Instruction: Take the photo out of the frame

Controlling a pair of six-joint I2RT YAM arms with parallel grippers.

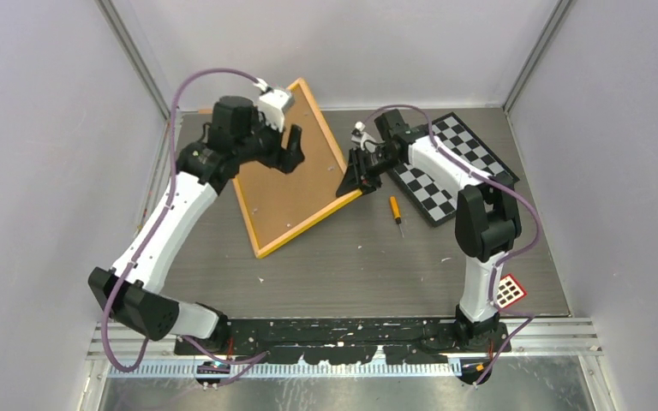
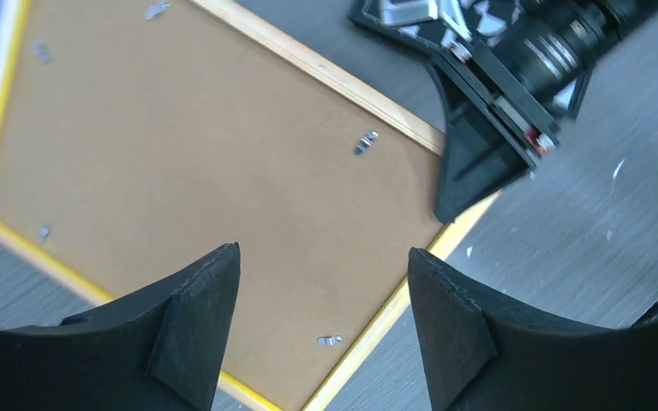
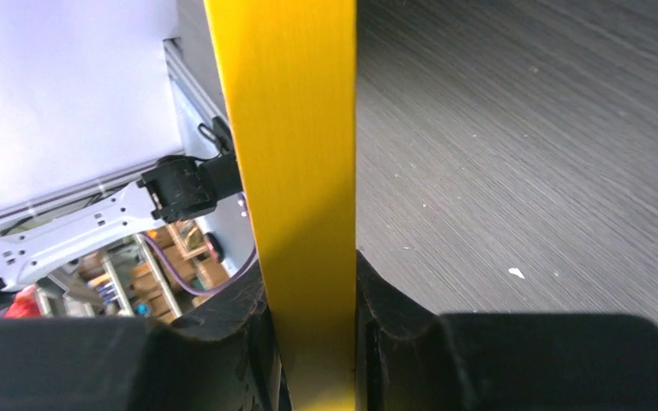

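The frame (image 1: 296, 175) was held tilted above the counter, back side showing, just beside the checkerboard (image 1: 454, 167). The right fingers (image 3: 223, 342) pinched its yellow edge; the left fingers (image 2: 193, 334) hung apart above its brown back. The photo (hidden underneath) was not out yet.

Light is even and diffuse, shadows faint on the surface (image 1: 351, 257). The overhead view is sharp; wrist views soften close up, where the frame (image 3: 300, 171) glares yellow.
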